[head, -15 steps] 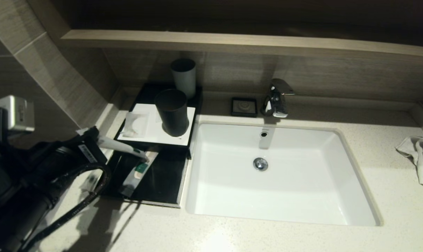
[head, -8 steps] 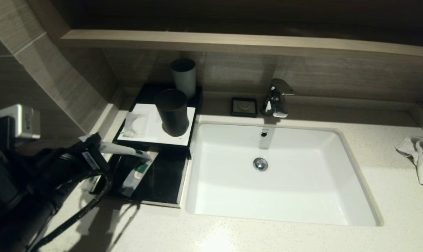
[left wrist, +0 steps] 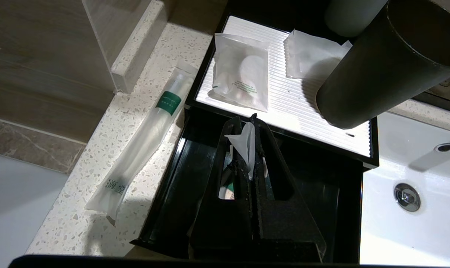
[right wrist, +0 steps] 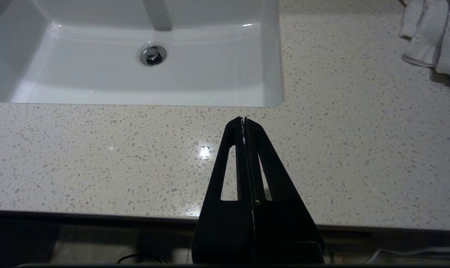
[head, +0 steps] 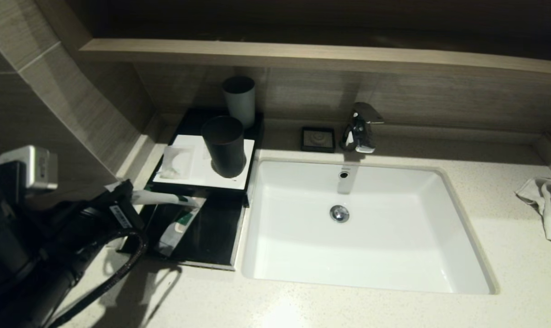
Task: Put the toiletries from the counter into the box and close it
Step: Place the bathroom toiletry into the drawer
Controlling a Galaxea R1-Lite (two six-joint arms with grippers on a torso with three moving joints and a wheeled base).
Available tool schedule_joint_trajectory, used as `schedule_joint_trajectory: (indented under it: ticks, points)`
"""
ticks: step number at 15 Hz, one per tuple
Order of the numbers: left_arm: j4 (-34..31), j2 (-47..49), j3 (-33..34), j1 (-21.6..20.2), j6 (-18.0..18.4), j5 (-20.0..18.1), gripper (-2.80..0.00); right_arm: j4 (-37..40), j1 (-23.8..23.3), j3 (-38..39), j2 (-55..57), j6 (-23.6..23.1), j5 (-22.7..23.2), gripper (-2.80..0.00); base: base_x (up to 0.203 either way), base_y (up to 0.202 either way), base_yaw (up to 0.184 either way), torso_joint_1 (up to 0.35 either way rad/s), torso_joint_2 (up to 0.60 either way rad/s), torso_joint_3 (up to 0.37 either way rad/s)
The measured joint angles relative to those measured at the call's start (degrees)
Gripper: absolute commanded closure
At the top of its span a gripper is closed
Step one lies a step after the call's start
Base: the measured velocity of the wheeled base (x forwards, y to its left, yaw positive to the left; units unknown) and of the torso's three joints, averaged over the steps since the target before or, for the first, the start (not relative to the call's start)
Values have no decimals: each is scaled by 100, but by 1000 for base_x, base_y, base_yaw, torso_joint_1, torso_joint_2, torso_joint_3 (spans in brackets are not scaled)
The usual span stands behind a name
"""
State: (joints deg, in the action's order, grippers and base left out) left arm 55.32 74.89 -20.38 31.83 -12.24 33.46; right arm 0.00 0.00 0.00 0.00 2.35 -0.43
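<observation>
Speckled counter [left wrist: 79, 208], left wrist view alone shows a green-label packet [left wrist: 144, 143] there, left hand [left wrist: 251, 123] pinching another packet [left wrist: 246, 145].

Left claw [head: 130, 197] drawn back and lower toward the near side since a second ago, jaws clamped as before. Held long packet [head: 166, 198] levelled out, tip no longer dipping toward the open drawer [head: 211, 237].

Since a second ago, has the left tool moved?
Yes. The left tool, shut on a long packet, has pulled back from the dark cup toward the counter's front edge.
</observation>
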Motion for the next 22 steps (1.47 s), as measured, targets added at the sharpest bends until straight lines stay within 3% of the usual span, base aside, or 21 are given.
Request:
schedule_joint_trajectory:
  ticks: [22]
  points:
    - [-3,-226,507,15,138,-91,0,0,0,0,0,1,-1,0,0,0,0,0,0,0]
